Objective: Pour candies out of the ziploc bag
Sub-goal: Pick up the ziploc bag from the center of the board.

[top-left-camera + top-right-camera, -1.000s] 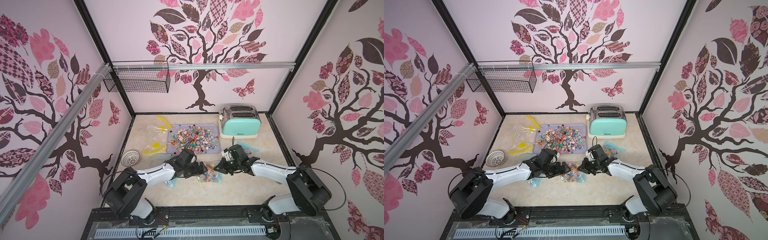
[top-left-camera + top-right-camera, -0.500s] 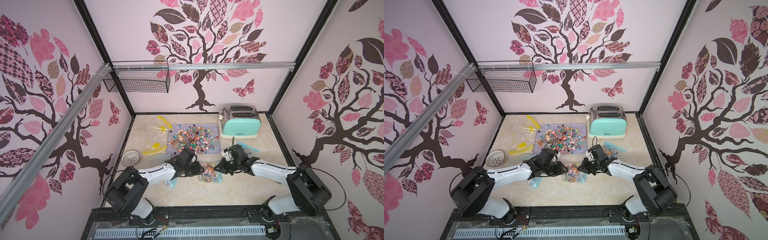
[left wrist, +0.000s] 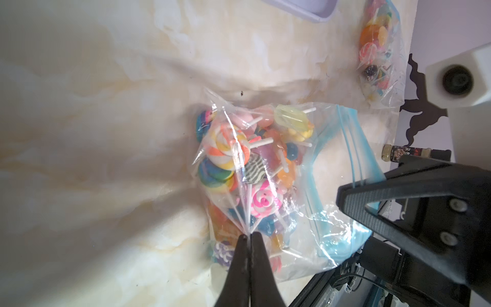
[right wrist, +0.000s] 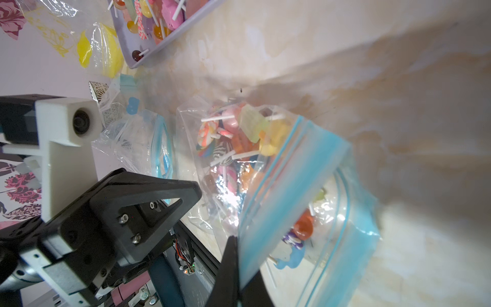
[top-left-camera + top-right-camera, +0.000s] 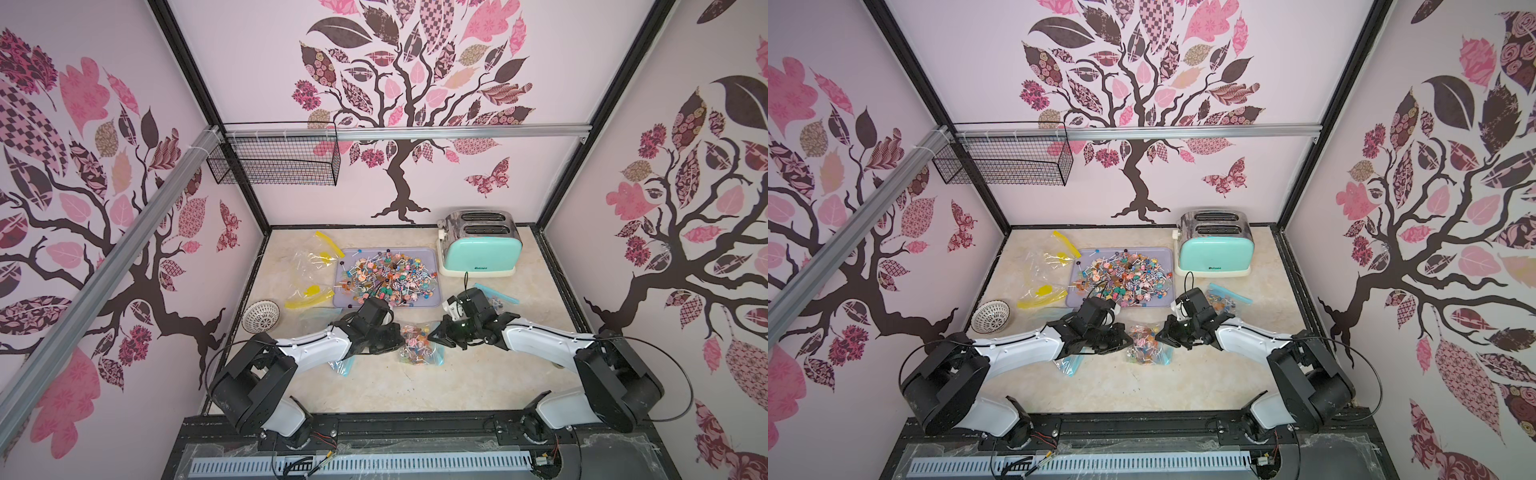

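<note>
Two white and black robot arms reach in from the near edge of a marble-look table (image 5: 415,390) and meet at its middle. The booth around them has pink walls painted with trees.

Between the arms is a clear bag (image 5: 417,347) with a blue zip strip, stuffed with candies (image 3: 225,148). These are small swirled, pink, orange and blue lollipops on white sticks. In both top views the bag sits just in front of a lilac tray (image 5: 432,254).

The left gripper (image 5: 400,334) is at the bag's left side. Its wrist view shows the two black fingertips (image 3: 239,255) shut together on a pinch of the clear plastic. The plastic puckers into folds at that spot.

The right gripper (image 5: 432,334) comes at the bag from the opposite side. Its wrist view shows the jaws shut on the blue zip strip at the bag's mouth. A second blue strip shows farther back, apart from the held one, so the mouth looks parted. I cannot tell whether the bag is lifted clear of the table.

The tray is heaped with more loose candies. A mint toaster (image 5: 480,249) stands to its right. A second bag (image 5: 496,299) of sweets lies behind the right arm. Crumpled yellow bags (image 5: 309,270) lie left of the tray, with a small white bowl (image 5: 261,316) near the left wall. An empty bag (image 5: 341,365) shows under the left arm. A black wire basket (image 5: 274,160) hangs on the back wall.
</note>
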